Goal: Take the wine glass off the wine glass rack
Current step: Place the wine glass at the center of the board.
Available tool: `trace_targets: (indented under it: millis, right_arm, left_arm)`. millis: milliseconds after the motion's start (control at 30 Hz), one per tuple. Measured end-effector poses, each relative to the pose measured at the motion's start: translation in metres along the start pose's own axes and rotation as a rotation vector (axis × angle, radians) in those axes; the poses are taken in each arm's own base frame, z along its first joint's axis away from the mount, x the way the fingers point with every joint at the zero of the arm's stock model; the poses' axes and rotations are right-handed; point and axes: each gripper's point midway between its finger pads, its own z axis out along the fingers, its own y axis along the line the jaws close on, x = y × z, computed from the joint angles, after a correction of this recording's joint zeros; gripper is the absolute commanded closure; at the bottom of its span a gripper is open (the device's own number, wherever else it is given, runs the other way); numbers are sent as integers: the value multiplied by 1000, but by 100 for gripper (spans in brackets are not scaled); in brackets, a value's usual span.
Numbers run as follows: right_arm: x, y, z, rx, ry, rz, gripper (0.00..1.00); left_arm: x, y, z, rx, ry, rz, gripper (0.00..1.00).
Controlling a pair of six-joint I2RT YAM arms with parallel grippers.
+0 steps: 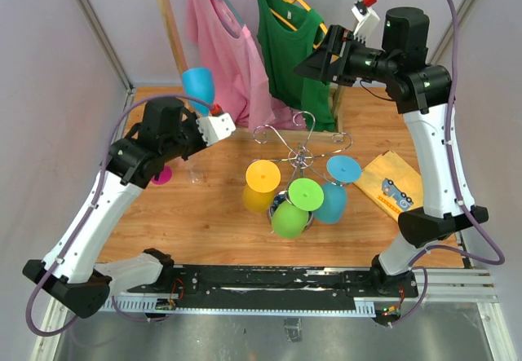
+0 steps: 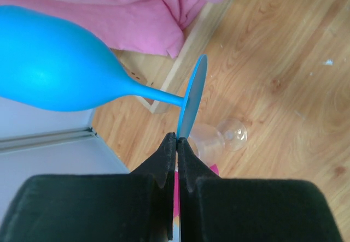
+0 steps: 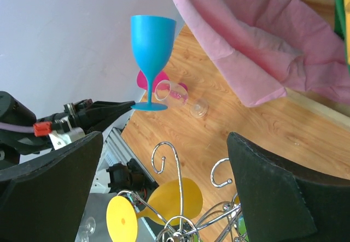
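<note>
Left gripper (image 2: 176, 139) tight on wine glass (image 2: 54, 62) foot

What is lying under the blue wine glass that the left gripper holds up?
On the wooden table below the blue wine glass, a clear glass lies on its side, next to a pink thing. The blue stem and the left gripper hide most of it.

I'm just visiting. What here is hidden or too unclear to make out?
- Top view: the base of the wine glass rack, covered by the hanging glasses.
- Top view: how the left pincer grips the blue wine glass, behind its own wrist.
- Left wrist view: that glass's rim, cut off by the left edge.
- Right wrist view: the rack's lower half, cut off at the bottom edge.
</note>
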Motion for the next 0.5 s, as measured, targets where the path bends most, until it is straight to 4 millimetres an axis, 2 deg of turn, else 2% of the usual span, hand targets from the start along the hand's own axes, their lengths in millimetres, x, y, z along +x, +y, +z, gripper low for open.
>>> trace_targets:
  millis: [167,367,500]
  right_arm:
    - [7,-4,4,-4,27,14,2]
    - [9,-2,4,-21,34,4,2]
    - [10,0,4,-32,41,3,2]
  left_arm:
    - [19,-20,4,17,47,139,100]
    - [18,-16,-3,-21,51,209,100]
    - [14,-13,-6,-34,40,194,100]
